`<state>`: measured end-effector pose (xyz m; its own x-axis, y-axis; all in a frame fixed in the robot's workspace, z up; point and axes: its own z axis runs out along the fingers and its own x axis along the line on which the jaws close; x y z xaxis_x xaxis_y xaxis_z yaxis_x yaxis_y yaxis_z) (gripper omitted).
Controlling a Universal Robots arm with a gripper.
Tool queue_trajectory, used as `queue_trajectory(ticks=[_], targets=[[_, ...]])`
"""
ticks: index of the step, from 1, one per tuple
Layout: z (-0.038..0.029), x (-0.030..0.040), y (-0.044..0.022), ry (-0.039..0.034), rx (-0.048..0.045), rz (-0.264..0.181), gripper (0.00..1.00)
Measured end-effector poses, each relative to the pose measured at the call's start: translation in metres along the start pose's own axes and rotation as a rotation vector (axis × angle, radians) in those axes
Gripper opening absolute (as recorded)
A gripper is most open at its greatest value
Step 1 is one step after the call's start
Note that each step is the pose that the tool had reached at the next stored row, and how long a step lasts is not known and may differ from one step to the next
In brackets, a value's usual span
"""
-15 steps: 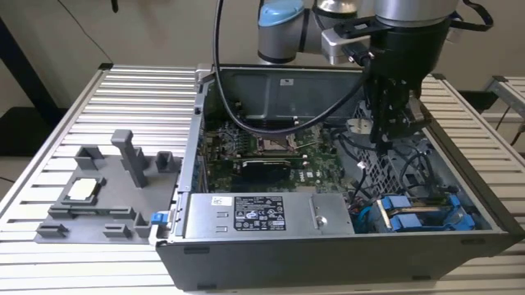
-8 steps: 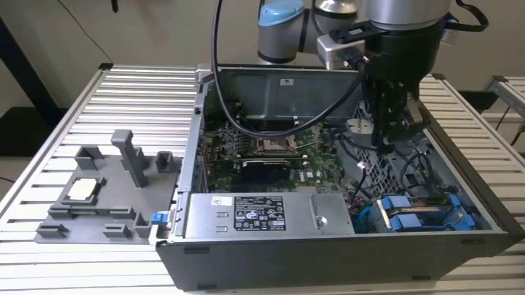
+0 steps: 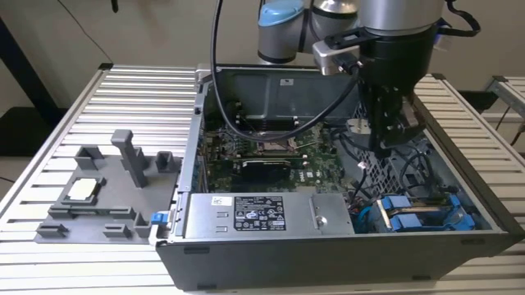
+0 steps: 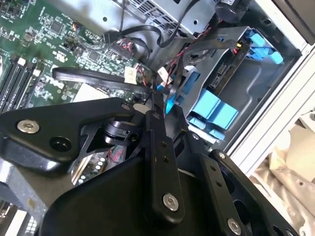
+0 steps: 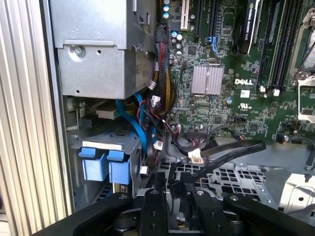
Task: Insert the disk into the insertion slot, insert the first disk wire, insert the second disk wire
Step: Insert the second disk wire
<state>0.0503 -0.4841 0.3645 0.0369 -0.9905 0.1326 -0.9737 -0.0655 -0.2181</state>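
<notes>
The disk (image 3: 420, 216) sits in the insertion slot (image 3: 456, 198) at the exterior view's right front corner of the open computer case, blue carrier bracket facing up. Both wrist views show its blue tabs (image 4: 212, 106) (image 5: 105, 165). My gripper (image 3: 385, 146) hangs inside the case behind the disk, over a perforated grey wall (image 5: 231, 177). Its fingers (image 5: 160, 189) stand close together, part open at the end of a flat black disk wire (image 5: 231, 153) (image 4: 93, 78) that loops back to the board. The gripper (image 4: 156, 101) tip points toward the disk's connector end (image 4: 229, 68).
A grey power supply box (image 3: 254, 215) fills the case front, with the green motherboard (image 3: 271, 163) behind it. A blue cable (image 5: 142, 129) and thin coloured wires (image 5: 165, 73) crowd the space beside the disk. A grey fixture (image 3: 107, 184) stands on the slatted table (image 3: 131, 92).
</notes>
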Motion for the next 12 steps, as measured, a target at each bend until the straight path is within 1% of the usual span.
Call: queue_trajectory(ticks=[12], targets=[[0.0022, -0.0009, 0.0006, -0.0005, 0.0012, 0.0, 0.27]])
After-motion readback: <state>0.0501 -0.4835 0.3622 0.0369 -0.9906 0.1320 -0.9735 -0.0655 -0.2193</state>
